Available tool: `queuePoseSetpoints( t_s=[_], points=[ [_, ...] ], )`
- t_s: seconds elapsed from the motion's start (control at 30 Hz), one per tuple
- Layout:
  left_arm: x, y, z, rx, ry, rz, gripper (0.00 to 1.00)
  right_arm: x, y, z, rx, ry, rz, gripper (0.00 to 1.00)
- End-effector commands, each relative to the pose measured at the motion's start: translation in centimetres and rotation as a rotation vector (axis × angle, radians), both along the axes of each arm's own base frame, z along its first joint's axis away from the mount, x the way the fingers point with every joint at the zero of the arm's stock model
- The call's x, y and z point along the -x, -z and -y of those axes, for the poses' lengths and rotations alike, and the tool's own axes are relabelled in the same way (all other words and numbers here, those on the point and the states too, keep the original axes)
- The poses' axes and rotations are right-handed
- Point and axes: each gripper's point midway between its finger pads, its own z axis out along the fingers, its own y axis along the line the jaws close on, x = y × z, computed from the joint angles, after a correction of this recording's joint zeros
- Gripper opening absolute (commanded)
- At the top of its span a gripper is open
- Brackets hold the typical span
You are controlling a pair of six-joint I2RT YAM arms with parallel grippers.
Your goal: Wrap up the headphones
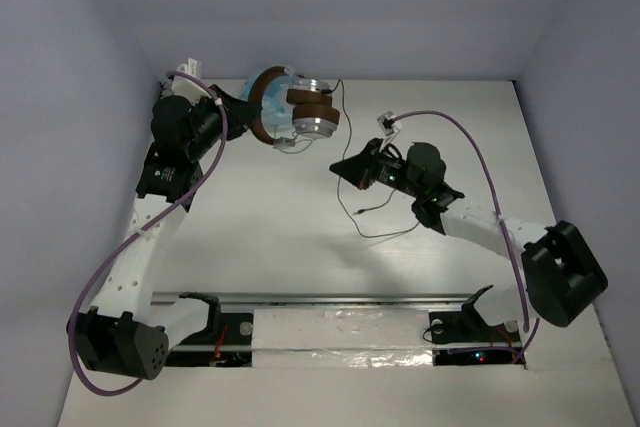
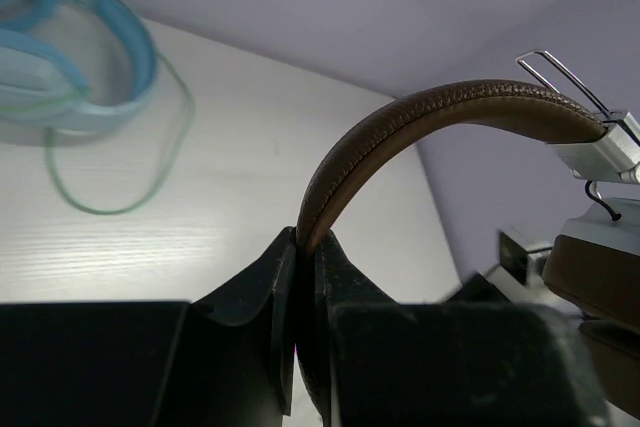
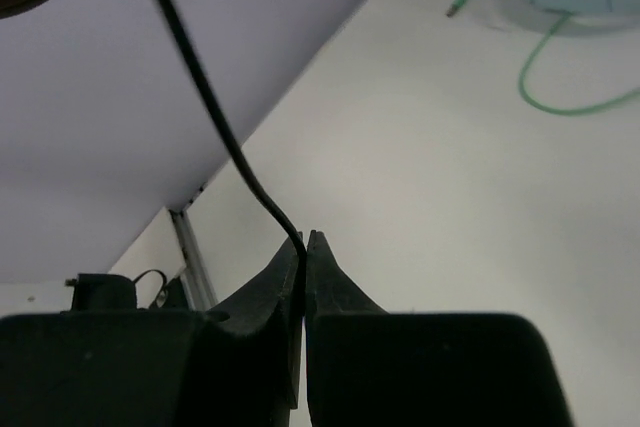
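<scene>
Worktop [image 1: 300,267]: white.
Left fingers [image 2: 265,292]: pinching brown headband [image 2: 420,112] of the headphones [image 1: 315,112].
Right fingers [image 3: 330,287]: pinching black cable [image 3: 215,117].

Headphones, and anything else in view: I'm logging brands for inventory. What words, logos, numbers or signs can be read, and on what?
No text can be read in any view.
Brown headphones, in the left gripper: no marking visible.
Black cable, in the right gripper: plain.
Light blue headphones: no marking visible.
Small white piece beyond the right gripper: too small to tell.
</scene>
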Motion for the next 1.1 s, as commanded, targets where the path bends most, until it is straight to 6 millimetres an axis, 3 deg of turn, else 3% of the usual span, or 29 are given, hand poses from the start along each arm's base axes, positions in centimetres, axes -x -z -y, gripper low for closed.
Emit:
queuePoseSetpoints(
  t_s=[0.0, 0.07, 0.1, 0.13, 0.17, 0.23, 0.27, 0.3, 0.37, 0.4, 0.43, 0.57, 0.77, 1.07],
  points=[
    [-2.2, -2.7, -4.3, -0.06, -0.26, 0.1, 0.0, -0.1, 1.4, 1.9, 0.074, 0.173, -0.11, 0.0],
    [-2.4, -1.6, -5.8, -0.095, -0.336, 0.083, 0.0, 0.7, 2.0, 2.7, 0.159, 0.236, -0.163, 0.0],
    [-2.4, -1.3, -6.1, -0.106, -0.354, 0.08, 0.0, 0.7, 0.4, 2.6, 0.14, 0.255, -0.128, 0.0],
    [-2.3, -1.2, -6.5, -0.124, -0.365, 0.085, 0.0, 1.4, 1.5, 3.1, 0.217, 0.267, -0.149, 0.0],
    [-2.2, -1.1, -6.6, -0.134, -0.367, 0.085, 0.0, 1.6, 0.1, 3.1, 0.23, 0.304, -0.126, 0.0],
    [-1.9, -0.8, -7.5, -0.156, -0.413, 0.074, 0.0, 2.5, -0.5, 4.2, 0.299, 0.342, -0.116, 0.0],
    [-1.7, -0.3, -7.8, -0.175, -0.424, 0.063, 0.0, 2.9, -2.6, 3.9, 0.291, 0.347, -0.085, 0.0],
    [-1.6, -0.2, -8.1, -0.178, -0.435, 0.064, 0.0, 3.3, -3.3, 3.9, 0.306, 0.345, -0.074, 0.0],
    [-1.1, 0.3, -8.8, -0.192, -0.467, 0.062, 0.0, 4.1, -2.9, 4.0, 0.414, 0.328, -0.065, 0.0],
    [-1.0, 0.2, -9.1, -0.192, -0.484, 0.065, 0.0, 5.1, -4.5, 3.0, 0.424, 0.296, -0.036, 0.0],
    [-0.9, 0.1, -9.1, -0.185, -0.483, 0.071, 0.0, 5.7, -3.6, 3.0, 0.497, 0.277, -0.032, 0.0],
    [-1.0, -1.3, -7.0, -0.107, -0.389, 0.086, 0.0, 4.5, -0.9, 2.5, 0.612, 0.327, -0.039, 0.0],
    [-1.2, 0.4, -2.8, 0.044, -0.191, 0.037, 0.0, 4.4, 0.6, 0.9, 0.609, 0.275, -0.047, 0.0],
    [-2.2, 4.3, -2.3, 0.035, -0.322, -0.012, 0.0, 9.2, -2.4, -2.9, 0.585, 0.111, 0.059, 0.0]
  ],
)
